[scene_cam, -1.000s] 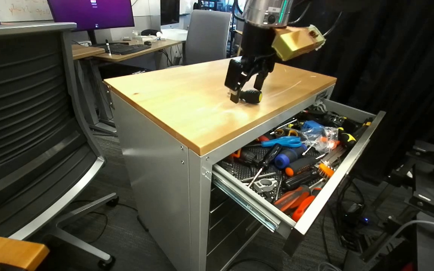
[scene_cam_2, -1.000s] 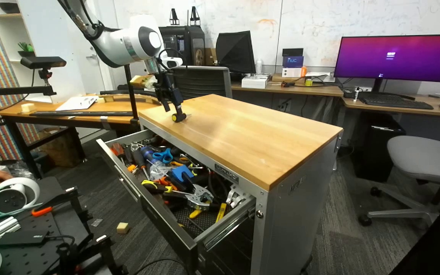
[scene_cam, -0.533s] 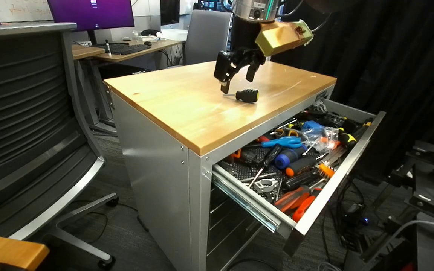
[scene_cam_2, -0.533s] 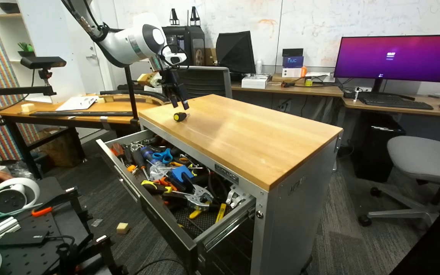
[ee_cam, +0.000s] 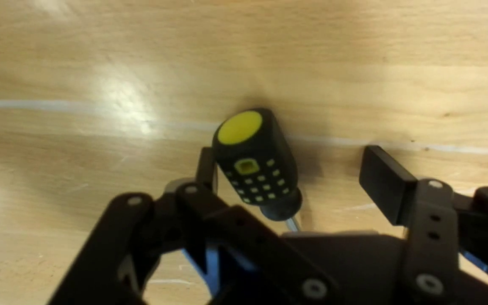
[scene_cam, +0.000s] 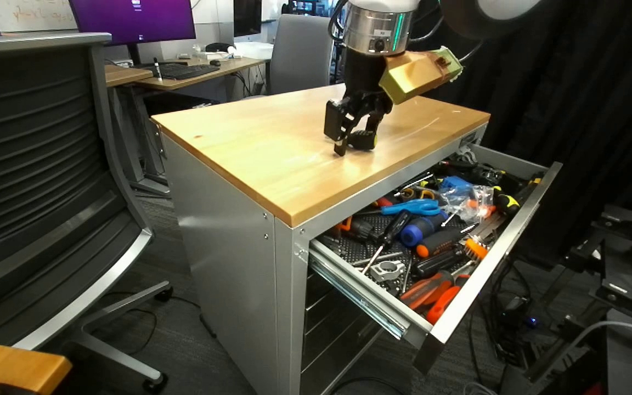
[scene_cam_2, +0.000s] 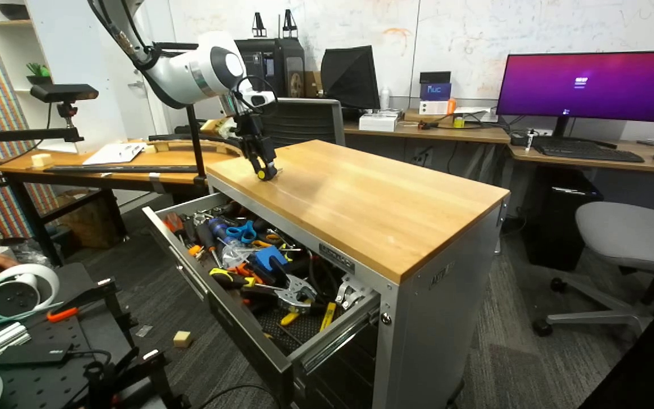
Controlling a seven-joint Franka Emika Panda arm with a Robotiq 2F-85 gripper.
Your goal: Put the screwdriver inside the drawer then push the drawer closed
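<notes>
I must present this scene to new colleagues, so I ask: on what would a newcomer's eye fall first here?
Probably on the drawer, which stands open below the wooden top, crammed with tools. On that top, the open end effector straddles the black screwdriver. A purple monitor glows in the background of both exterior views.

a purple-lit monitor (scene_cam_2: 594, 85) stands behind a keyboard (scene_cam_2: 588, 149), and a small block (scene_cam_2: 182, 339) lies on carpet (scene_cam_2: 171, 307).
</notes>
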